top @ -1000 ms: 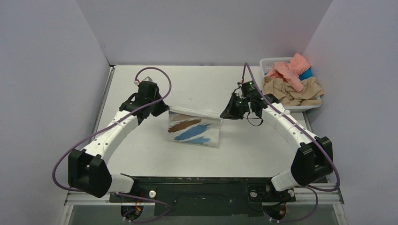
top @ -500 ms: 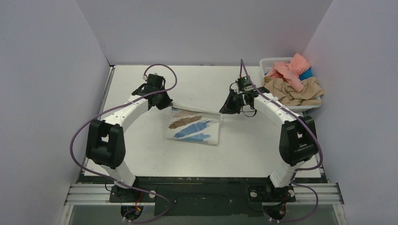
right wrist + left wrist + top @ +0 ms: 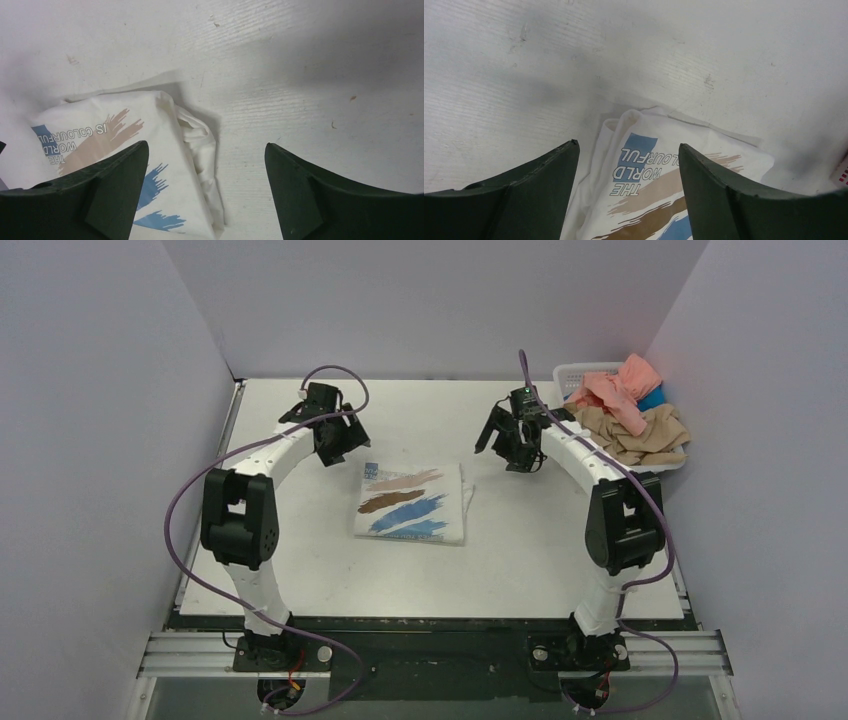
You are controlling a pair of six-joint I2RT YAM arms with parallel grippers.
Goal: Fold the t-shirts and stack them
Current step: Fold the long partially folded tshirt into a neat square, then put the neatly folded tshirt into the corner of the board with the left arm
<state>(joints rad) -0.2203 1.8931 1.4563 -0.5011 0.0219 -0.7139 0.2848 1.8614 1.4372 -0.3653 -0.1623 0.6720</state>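
Observation:
A white t-shirt [image 3: 412, 504] with blue and brown brush-stroke print lies folded into a rectangle at the table's middle. It also shows in the left wrist view [image 3: 659, 180] and the right wrist view [image 3: 150, 150]. My left gripper [image 3: 335, 445] is open and empty, above the shirt's far left corner. My right gripper [image 3: 513, 453] is open and empty, above the table just off the shirt's far right corner. A salmon-pink t-shirt [image 3: 618, 390], a tan t-shirt [image 3: 640, 435] and a bit of a blue one [image 3: 653, 397] are piled in the basket at the far right.
A white lattice basket [image 3: 582, 372] stands at the table's far right corner, against the right wall. Grey walls close in the table on the left, back and right. Purple cables loop from both arms.

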